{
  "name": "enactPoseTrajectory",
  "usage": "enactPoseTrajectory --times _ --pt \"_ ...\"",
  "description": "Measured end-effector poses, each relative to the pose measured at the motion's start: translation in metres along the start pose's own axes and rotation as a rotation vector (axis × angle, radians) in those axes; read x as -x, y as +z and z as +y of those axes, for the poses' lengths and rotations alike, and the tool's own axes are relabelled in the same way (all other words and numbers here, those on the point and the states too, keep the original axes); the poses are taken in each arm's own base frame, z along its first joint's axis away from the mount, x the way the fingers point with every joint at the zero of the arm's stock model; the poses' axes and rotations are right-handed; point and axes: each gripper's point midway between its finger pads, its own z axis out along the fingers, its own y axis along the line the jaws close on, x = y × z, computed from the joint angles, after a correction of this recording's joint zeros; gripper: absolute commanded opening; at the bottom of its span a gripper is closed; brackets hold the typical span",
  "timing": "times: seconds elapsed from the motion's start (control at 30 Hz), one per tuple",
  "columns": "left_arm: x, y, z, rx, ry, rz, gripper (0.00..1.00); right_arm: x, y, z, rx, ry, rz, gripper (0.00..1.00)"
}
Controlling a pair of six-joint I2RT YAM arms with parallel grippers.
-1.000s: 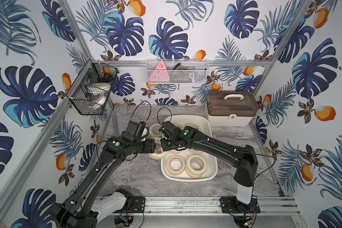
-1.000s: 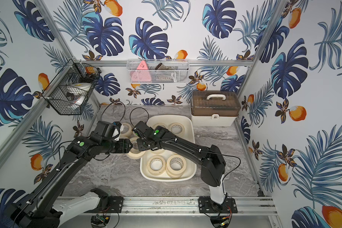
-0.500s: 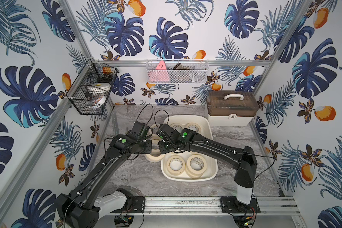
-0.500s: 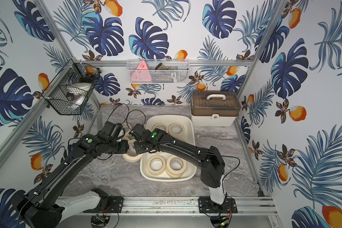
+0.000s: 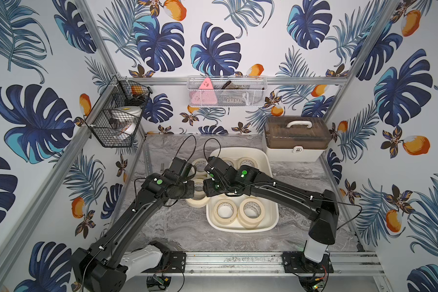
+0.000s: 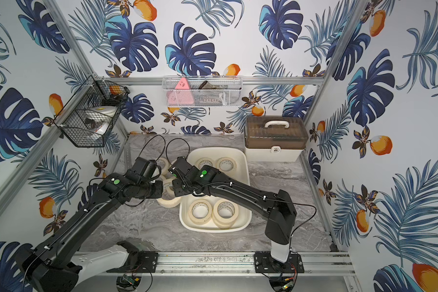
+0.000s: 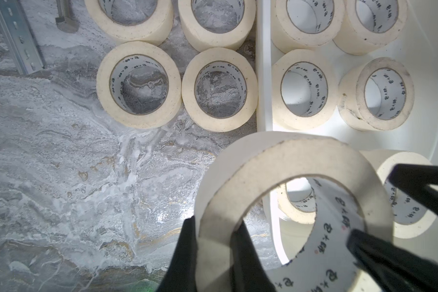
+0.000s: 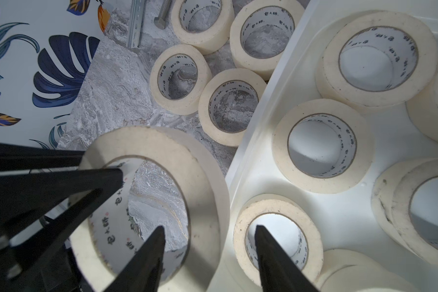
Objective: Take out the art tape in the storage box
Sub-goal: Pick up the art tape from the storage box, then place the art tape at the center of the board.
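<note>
Over the table, just beside the storage box (image 5: 240,228) (image 6: 213,228), hangs one cream art tape roll (image 7: 288,164) (image 8: 205,182). My left gripper (image 7: 214,222) is shut on its wall, one finger inside the core and one outside. My right gripper (image 8: 209,227) is open and straddles the opposite wall of the same roll, with a gap on both sides. In both top views the two grippers meet nose to nose over this roll (image 5: 199,188) (image 6: 168,188). Several rolls (image 5: 225,211) (image 8: 321,146) lie in the box. Several more (image 7: 138,84) (image 5: 200,164) lie flat on the marble table to its left.
A cream case with a brown lid (image 5: 296,136) stands behind the box on the right. On the walls hang a black wire basket (image 5: 116,118) and a white mesh basket (image 5: 225,93). A bolt (image 7: 66,17) and a metal rail (image 7: 15,38) lie by the table's left edge.
My left gripper has moved down a little and shut on the roll. The right gripper, shut on that roll before, has opened its jaws.
</note>
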Motion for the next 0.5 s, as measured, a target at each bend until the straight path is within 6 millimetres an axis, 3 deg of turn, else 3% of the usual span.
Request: enactPoseTrajectory --times 0.2,0.5 --pt "0.001 0.003 0.018 0.088 -0.069 -0.029 0.00 0.006 -0.025 -0.005 0.002 0.006 -0.050 0.67" --pt "-0.016 0.016 0.057 0.211 -0.216 -0.030 0.00 0.003 -0.036 -0.028 -0.053 0.016 -0.081 0.71"
